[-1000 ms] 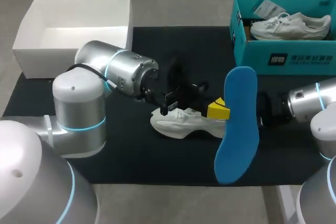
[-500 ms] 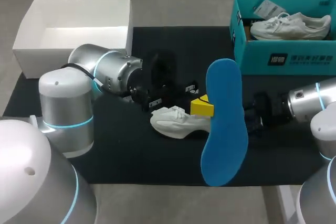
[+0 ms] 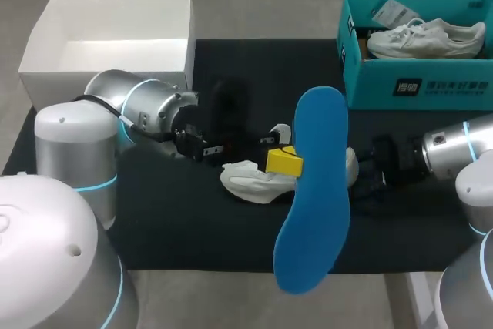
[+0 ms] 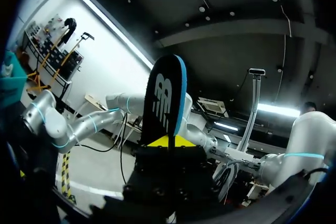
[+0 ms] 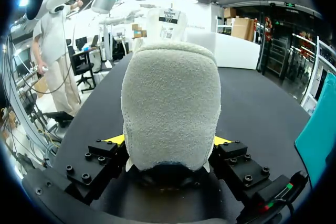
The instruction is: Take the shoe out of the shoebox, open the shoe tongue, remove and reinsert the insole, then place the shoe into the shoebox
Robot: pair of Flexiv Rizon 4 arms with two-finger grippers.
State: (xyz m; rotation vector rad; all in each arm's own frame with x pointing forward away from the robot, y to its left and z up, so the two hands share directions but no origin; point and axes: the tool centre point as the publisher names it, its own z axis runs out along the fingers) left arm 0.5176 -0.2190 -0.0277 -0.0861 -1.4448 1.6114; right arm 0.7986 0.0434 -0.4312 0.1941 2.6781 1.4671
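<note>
In the right wrist view the shoe's [image 5: 170, 103] heel filled the space between the fingers of the right hand [image 5: 169, 145], leaving only slivers of yellow at either side and hiding the shoe's front. In the head view the upright insole [image 3: 312, 190] covered the shoe's middle and that hand's fingers. Only one yellow tip of the left hand [image 3: 280, 162] showed. In the left wrist view its own dark body hid the insole's lower end. The shoebox [image 3: 420, 86] was cut off at the edge.
</note>
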